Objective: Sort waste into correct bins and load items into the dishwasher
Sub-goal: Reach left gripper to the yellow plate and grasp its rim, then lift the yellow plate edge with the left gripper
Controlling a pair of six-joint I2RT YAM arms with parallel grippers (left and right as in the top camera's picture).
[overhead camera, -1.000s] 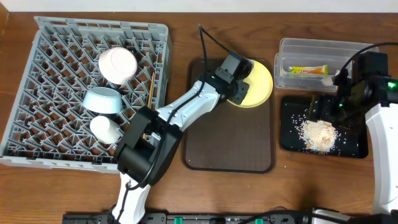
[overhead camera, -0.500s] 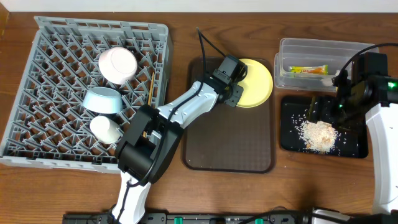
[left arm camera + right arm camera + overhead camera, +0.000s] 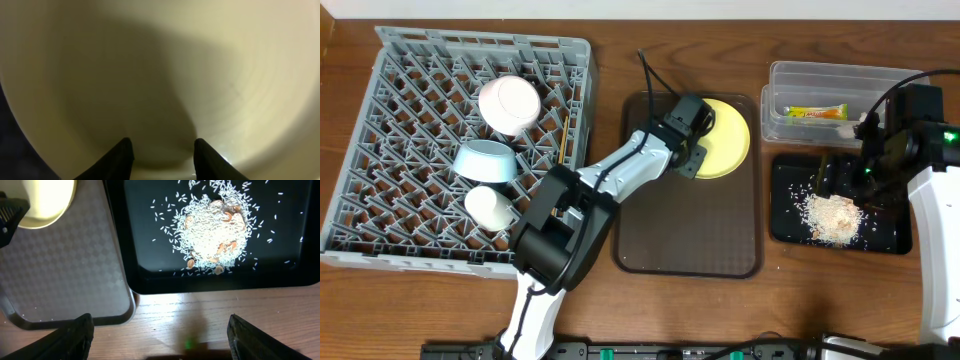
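My left gripper (image 3: 692, 150) is part open at the left rim of the pale yellow plate (image 3: 728, 135), which lies on the brown tray (image 3: 690, 230). The plate fills the left wrist view (image 3: 175, 60) behind the fingers (image 3: 160, 150). My right gripper (image 3: 160, 335) is open and empty above the black tray (image 3: 785, 225), which holds a pile of rice crumbs (image 3: 832, 217). The snack wrapper (image 3: 815, 113) lies in the clear tub (image 3: 790, 75). The grey dish rack (image 3: 380, 150) holds a white bowl (image 3: 508, 104), a light blue bowl (image 3: 485, 160), a white cup (image 3: 490, 207) and chopsticks (image 3: 563, 140). The white scrap is out of view.
In the right wrist view the rice (image 3: 212, 235) lies in the black tray (image 3: 130, 255), beside the brown tray (image 3: 65, 270) and the plate (image 3: 47, 200). Bare wood runs along the front edge below both trays.
My left gripper has drawn the yellow plate a little to the left and toward the front over the brown tray. The right arm has not moved.
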